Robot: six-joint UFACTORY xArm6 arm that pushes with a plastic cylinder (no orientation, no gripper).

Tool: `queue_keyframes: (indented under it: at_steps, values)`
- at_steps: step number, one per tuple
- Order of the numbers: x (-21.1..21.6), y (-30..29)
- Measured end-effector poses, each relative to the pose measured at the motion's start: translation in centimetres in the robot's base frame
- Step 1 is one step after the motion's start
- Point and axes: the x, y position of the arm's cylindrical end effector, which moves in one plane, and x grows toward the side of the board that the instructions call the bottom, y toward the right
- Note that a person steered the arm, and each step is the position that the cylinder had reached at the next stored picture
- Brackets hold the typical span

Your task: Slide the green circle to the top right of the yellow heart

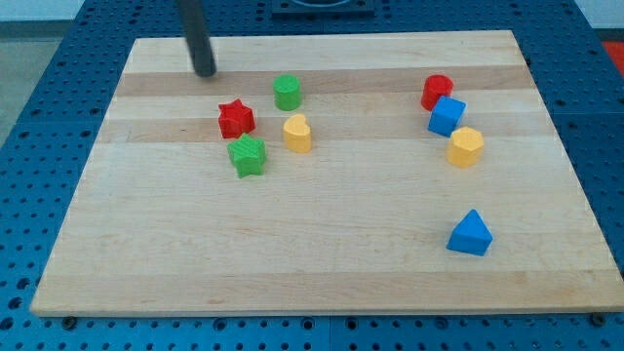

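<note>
The green circle [287, 93] stands on the wooden board, just above and slightly left of the yellow heart [297, 134]. My tip [205, 72] rests on the board near the view's top left, well to the left of the green circle and apart from all blocks. A red star [235, 119] lies left of the yellow heart, and a green star [247, 155] lies below the red star.
At the view's right sit a red block [437, 92], a blue cube [447, 116] and a yellow hexagon block [466, 146], close together. A blue triangle [471, 234] lies lower right. The board [322, 273] lies on a blue perforated table.
</note>
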Motion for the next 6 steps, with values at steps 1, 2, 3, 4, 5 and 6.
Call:
queue_keyframes:
  at_steps: [1, 2, 3, 4, 5, 6]
  values:
    - [4.5, 1.0]
    - [4.8, 1.4]
    - [5.9, 5.2]
    - [5.9, 5.5]
    - [5.9, 7.6]
    - [5.3, 9.9]
